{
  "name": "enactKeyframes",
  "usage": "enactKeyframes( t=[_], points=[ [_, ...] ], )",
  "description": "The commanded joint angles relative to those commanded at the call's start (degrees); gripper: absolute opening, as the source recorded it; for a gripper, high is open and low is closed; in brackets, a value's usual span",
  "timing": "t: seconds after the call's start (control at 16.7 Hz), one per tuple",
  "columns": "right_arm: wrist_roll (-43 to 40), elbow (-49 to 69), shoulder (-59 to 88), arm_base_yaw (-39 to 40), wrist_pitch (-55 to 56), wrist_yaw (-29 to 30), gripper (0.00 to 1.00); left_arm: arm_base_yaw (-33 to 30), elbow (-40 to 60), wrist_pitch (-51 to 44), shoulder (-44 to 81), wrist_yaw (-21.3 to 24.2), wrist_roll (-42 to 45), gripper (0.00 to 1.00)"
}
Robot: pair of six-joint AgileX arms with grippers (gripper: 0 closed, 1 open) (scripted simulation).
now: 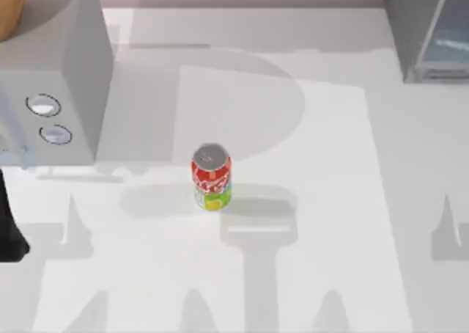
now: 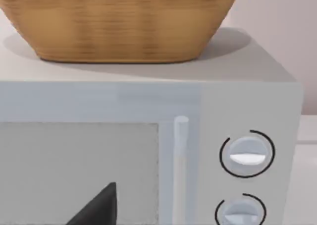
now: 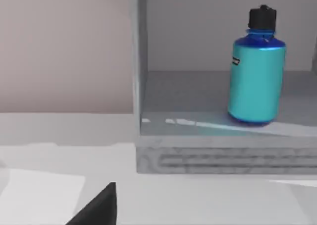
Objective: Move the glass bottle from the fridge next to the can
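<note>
Standing upright inside the open fridge (image 3: 208, 150), the glass bottle (image 3: 256, 81) is untouched. The can (image 1: 212, 177) stands mid-table. Whether either gripper is spread or closed, I cannot tell.

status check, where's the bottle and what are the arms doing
Glass bottle upright inside the fridge, not yet gripped. Can alone mid-table. Nothing blocks the fridge opening.

The squat teal glass bottle (image 3: 256, 76) with a black cap stands upright inside the big grey fridge (image 1: 425, 32), at the table's far right corner. The small red soda can (image 1: 212, 177) stands upright mid-table.
</note>
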Motion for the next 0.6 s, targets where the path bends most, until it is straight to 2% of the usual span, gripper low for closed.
enactKeyframes(
  t=[0.3,0.6],
  points=[
    [0.1,2.5,3.5,-0.7,3.0,-0.3,1.00,0.0,0.0,0.0,0.0,0.0,0.0,1.00],
    [0.4,12.5,21.6,-3.2,15.3,-2.4,1.00,0.0,0.0,0.0,0.0,0.0,0.0,1.00]
  ],
)
